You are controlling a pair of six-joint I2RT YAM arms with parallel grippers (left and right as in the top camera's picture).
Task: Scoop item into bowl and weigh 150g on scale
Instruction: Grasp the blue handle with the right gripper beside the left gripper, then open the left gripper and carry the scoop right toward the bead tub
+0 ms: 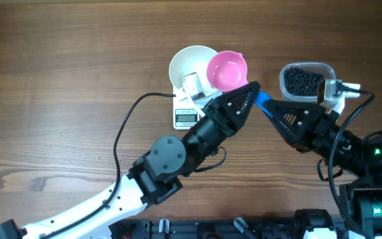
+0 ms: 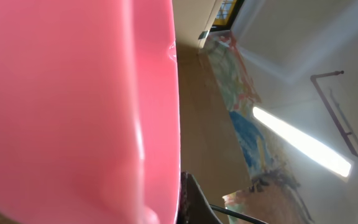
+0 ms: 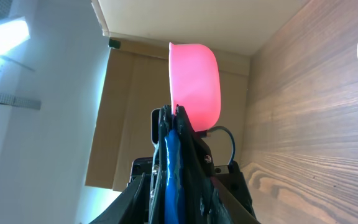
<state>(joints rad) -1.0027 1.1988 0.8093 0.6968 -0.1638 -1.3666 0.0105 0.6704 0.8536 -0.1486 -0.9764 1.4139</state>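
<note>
The white bowl (image 1: 184,63) stands on the white scale (image 1: 186,118), whose display faces the near side. A pink scoop (image 1: 227,70) with a blue handle (image 1: 262,103) hovers by the bowl's right rim, and its cup looks empty. My left gripper (image 1: 252,91) is shut on the scoop near the cup. In the left wrist view the pink scoop (image 2: 73,106) fills the left half of the frame, with one finger (image 2: 197,202) beside it. My right gripper (image 1: 269,106) straddles the blue handle (image 3: 171,180) from the right, fingers still apart. The item (image 1: 302,82), tiny black beads, lies in a clear tub.
The clear tub (image 1: 328,69) sits at the right, just behind my right arm. A black cable (image 1: 128,119) runs from the left wrist camera along the left arm. The two arms meet nose to nose between the scale and the tub.
</note>
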